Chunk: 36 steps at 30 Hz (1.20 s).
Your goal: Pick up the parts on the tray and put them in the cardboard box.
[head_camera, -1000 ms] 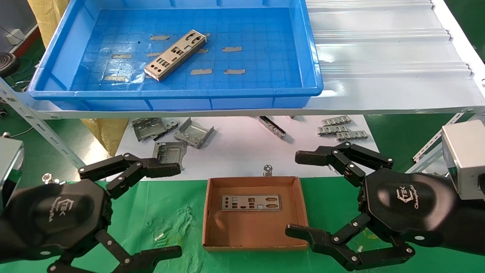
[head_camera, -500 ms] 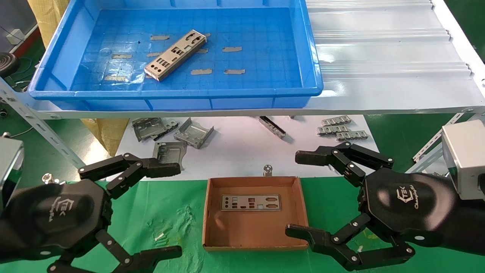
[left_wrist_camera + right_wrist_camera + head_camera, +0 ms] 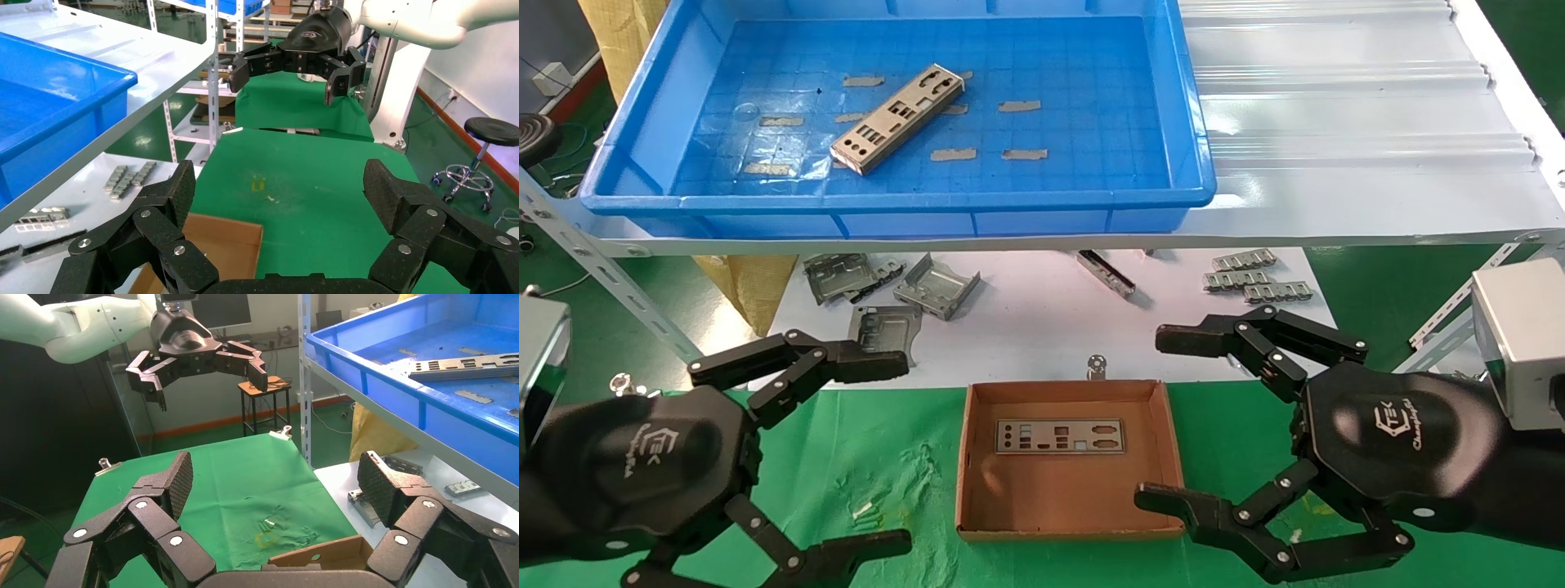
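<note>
Looks about halfway done to me. The tray (image 3: 1173, 106) takes up most of the upper shelf, pushed toward the shelf's left end, and there's one part (image 3: 897, 119) left in it, lying flat at a diagonal on the floor a bit left of the middle, among the tape scraps (image 3: 1019, 106). That one hasn't been picked up yet.

Both arms are down low over the green cloth (image 3: 870, 457), well apart from the tray. The left gripper (image 3: 878, 449) hangs off the left side of the cardboard box (image 3: 964, 457), claws spread wide and holding nothing. The right gripper (image 3: 1152, 416) sits off the box's right side, also spread wide and empty.

The box rests at the cloth's far edge, between the two grippers, and it has one plate (image 3: 1061, 436) in it, flat on the bottom, nearer the far wall. So one delivered, one to go, as far as I can see.

The bent brackets (image 3: 936, 286) and little clip strips (image 3: 1258, 282) on the white sheet under the shelf don't count for this job.
</note>
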Motion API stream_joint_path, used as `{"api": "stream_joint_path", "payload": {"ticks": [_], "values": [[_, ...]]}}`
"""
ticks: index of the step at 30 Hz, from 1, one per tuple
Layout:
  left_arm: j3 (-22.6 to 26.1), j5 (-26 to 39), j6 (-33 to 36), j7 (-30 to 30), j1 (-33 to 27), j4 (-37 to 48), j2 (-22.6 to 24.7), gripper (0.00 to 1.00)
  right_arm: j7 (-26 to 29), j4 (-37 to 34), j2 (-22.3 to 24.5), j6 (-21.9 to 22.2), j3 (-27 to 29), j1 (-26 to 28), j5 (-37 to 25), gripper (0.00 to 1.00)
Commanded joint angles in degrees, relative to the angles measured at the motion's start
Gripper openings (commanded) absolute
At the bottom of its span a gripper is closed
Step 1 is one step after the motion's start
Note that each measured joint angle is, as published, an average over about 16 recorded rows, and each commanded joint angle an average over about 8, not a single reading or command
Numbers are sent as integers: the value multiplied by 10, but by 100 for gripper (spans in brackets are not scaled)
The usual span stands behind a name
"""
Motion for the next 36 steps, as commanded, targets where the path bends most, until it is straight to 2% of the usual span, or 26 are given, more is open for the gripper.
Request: {"api": "stream_joint_path", "payload": {"ticks": [1,36], "values": [[0,0,0,0,0,0,0,100,0,0,0,0,0,0,0,100],[0,0,0,0,0,0,0,100,0,0,0,0,0,0,0,100]]}}
